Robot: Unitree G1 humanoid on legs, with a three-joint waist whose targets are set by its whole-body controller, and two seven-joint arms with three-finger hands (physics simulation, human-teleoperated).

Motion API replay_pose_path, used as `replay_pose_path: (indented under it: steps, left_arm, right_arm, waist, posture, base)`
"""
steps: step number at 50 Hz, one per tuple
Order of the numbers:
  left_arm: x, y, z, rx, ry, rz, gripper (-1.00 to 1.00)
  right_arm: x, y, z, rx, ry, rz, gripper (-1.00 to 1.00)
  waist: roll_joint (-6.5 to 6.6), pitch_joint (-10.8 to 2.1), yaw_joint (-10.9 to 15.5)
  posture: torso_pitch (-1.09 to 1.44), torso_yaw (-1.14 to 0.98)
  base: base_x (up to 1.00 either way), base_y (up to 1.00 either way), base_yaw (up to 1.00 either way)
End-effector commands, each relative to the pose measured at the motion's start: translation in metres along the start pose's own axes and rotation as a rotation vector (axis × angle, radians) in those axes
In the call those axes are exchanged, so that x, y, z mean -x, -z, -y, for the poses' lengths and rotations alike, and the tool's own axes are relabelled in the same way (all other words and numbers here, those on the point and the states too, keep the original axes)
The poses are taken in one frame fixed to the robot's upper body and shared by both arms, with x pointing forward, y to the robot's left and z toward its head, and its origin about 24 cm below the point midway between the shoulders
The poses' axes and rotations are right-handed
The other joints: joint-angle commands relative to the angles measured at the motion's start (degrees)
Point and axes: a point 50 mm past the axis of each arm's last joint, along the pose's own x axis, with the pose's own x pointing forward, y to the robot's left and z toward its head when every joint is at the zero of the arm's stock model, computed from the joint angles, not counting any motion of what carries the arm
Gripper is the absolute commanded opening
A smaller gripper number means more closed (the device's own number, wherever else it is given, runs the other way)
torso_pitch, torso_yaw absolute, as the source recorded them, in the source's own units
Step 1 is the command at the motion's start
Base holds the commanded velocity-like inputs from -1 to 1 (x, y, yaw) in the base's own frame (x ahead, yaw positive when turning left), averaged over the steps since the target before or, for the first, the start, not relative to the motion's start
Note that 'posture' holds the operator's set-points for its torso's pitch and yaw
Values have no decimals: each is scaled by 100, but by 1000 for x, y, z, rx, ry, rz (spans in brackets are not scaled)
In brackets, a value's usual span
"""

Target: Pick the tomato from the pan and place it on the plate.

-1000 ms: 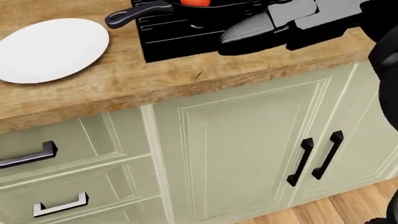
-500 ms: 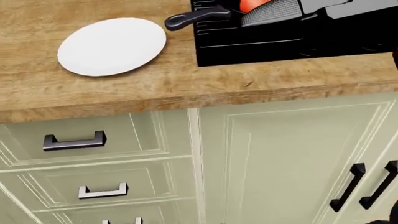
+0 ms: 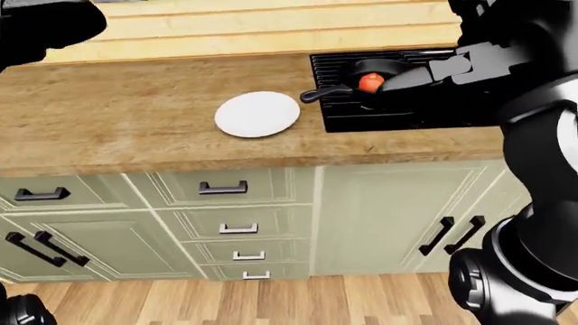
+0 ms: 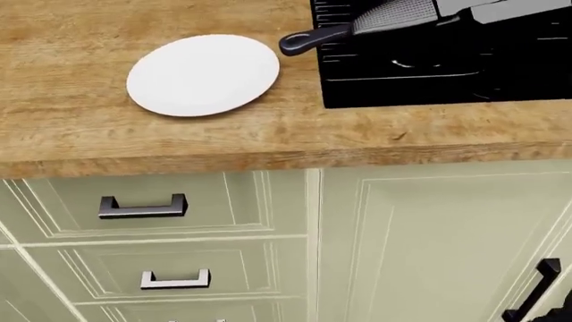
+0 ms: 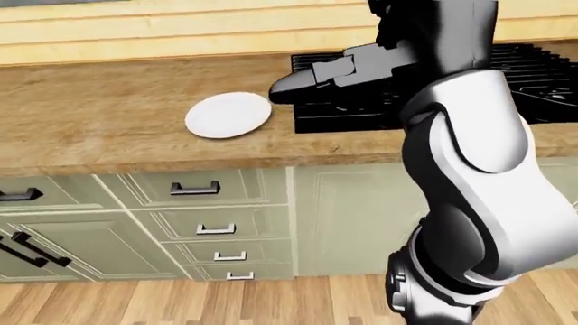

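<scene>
The red tomato [image 3: 369,82] lies in the black pan [image 3: 372,68] on the black stove [image 3: 398,112] at the upper right of the left-eye view. The pan's handle [image 4: 302,41] points left towards the white plate [image 4: 204,75], which lies empty on the wooden counter. My right hand [image 3: 394,81] reaches in from the right, its extended fingers [image 4: 393,16] well short of the tomato and not closed round it. In the right-eye view that hand [image 5: 298,84] hides the pan and tomato. A dark part of my left arm [image 3: 36,24] shows at the top left; its fingers are unclear.
The wooden counter [image 3: 117,115] runs across the views, with a wood-panelled wall behind it. Pale green drawers [image 3: 225,203] and cabinet doors [image 3: 398,217] with dark handles stand below it. Wooden floor [image 3: 271,301] shows at the bottom.
The head camera has moved: plate, pan handle and stove have shifted right and down in its picture. The tomato no longer shows there. My right hand stays short of the pan.
</scene>
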Motion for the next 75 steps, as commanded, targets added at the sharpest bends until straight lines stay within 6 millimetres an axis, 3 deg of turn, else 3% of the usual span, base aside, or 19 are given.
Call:
replay_pose_path:
  steps: [1, 3, 12, 15, 16, 18, 24, 28, 29, 30, 34, 39, 42, 51, 56, 65, 69, 70, 75]
  left_arm:
    - [0, -12, -4, 3, -26, 62, 100]
    - [0, -12, -4, 2, -26, 62, 100]
    - [1, -13, -3, -2, -24, 63, 100]
    - [1, -12, -2, -2, -23, 61, 100]
    - [1, -13, -2, 3, -24, 62, 100]
    - [2, -13, -3, 4, -25, 61, 100]
    - [2, -12, -2, -4, -22, 60, 100]
    - [2, -14, -5, -3, -29, 64, 100]
    - [2, -14, -4, -2, -29, 64, 100]
    - [2, -14, -4, -3, -27, 65, 100]
    - [1, -13, -3, -5, -26, 65, 100]
    - [1, -12, -3, -7, -25, 63, 100]
    - [2, -14, -5, -5, -31, 67, 100]
    - [1, -14, -4, -7, -29, 69, 100]
    - [1, -12, -4, -9, -27, 67, 100]
    - [1, -13, -3, -10, -26, 68, 100]
    - [1, -13, -3, -11, -23, 68, 100]
    - [2, -14, -3, -12, -23, 69, 100]
    - [2, -14, -3, -11, -24, 69, 100]
  right_arm:
    - [0, -9, -1, 5, -2, 55, 100]
    - [0, -10, 0, 5, 0, 56, 100]
    - [1, -14, 0, 6, -3, 74, 100]
    - [2, -13, 0, 4, -8, 70, 100]
    - [1, -12, 0, 4, -9, 70, 100]
    - [2, -11, 0, 6, -7, 67, 100]
    - [2, -12, -1, 0, -6, 67, 100]
    - [3, -12, 0, 0, -4, 67, 100]
    - [2, -12, 1, 0, -4, 67, 100]
    - [2, -13, 1, 0, -3, 68, 100]
    - [2, -11, 1, 0, -5, 64, 100]
    - [2, -11, 1, 3, -5, 60, 100]
    - [3, -12, 1, 4, -3, 64, 100]
    - [2, -10, 0, 3, -10, 60, 100]
    - [2, -9, 0, 5, -7, 57, 100]
    - [2, -8, 1, 6, -4, 58, 100]
    - [2, -8, 1, 7, -6, 58, 100]
    - [2, -8, 0, 7, -8, 58, 100]
    - [1, -7, 2, 7, 6, 54, 100]
  waist:
    - [25, -37, 11]
    - [340, -120, -7]
    - [-152, -138, 101]
    - [-553, -231, 158]
    - [-394, -151, 99]
    - [-498, -105, 101]
    - [-212, -87, 27]
    - [344, -260, -14]
    - [123, -187, 29]
    - [260, -156, -15]
    - [101, -224, 50]
    - [-215, -180, 78]
    - [-529, -344, 156]
    - [-210, -136, 74]
    - [284, -278, -48]
    - [-101, -166, 57]
    - [-578, -268, 124]
    - [-391, -220, 86]
    - [-349, -129, 64]
  posture:
    - [0, 0]
    - [0, 0]
    - [0, 0]
    - [0, 0]
    - [0, 0]
    - [0, 0]
    - [0, 0]
    - [0, 0]
    - [0, 0]
    - [0, 0]
    - [0, 0]
    - [0, 0]
    - [0, 0]
    - [0, 0]
    - [0, 0]
    - [0, 0]
    - [0, 0]
    - [0, 0]
    - [0, 0]
  base:
    - [30, 0, 0]
    - [31, 0, 0]
    - [30, 0, 0]
    - [30, 0, 0]
    - [30, 0, 0]
    - [30, 0, 0]
    - [23, 0, 0]
    - [19, 0, 0]
    - [17, 0, 0]
    - [16, 0, 0]
    - [12, 0, 0]
    - [8, 0, 0]
    - [8, 0, 0]
    - [11, 0, 0]
    - [14, 0, 0]
    - [14, 0, 0]
    - [14, 0, 0]
    - [13, 0, 0]
    - [10, 0, 0]
